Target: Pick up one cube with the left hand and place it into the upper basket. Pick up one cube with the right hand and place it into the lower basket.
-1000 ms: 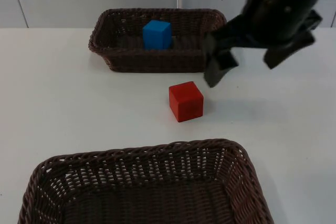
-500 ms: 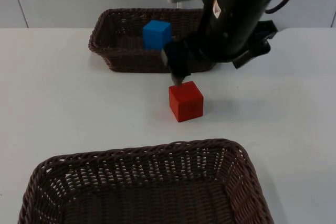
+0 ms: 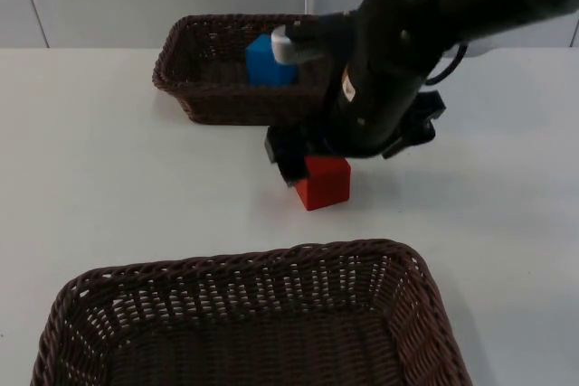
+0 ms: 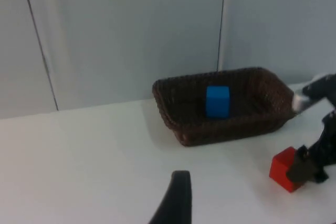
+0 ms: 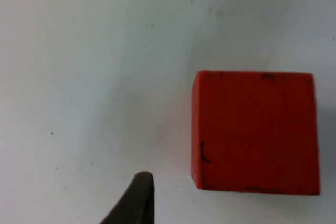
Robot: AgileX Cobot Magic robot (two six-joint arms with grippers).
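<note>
Red cube [image 3: 323,183] sits on open tabletop [image 3: 136,178]; right gripper [image 3: 303,158] fingers spread right over it, nothing gripped. Can't tell the left gripper's [image 4: 176,198] fingers.

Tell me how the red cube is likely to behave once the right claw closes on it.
The red cube looks rigid with flat, square faces, so it should sit steady between the fingers and not roll. Its matte surface probably grips well. The right claw is low beside it, so a mistimed close might nudge it across the smooth white table.
</note>
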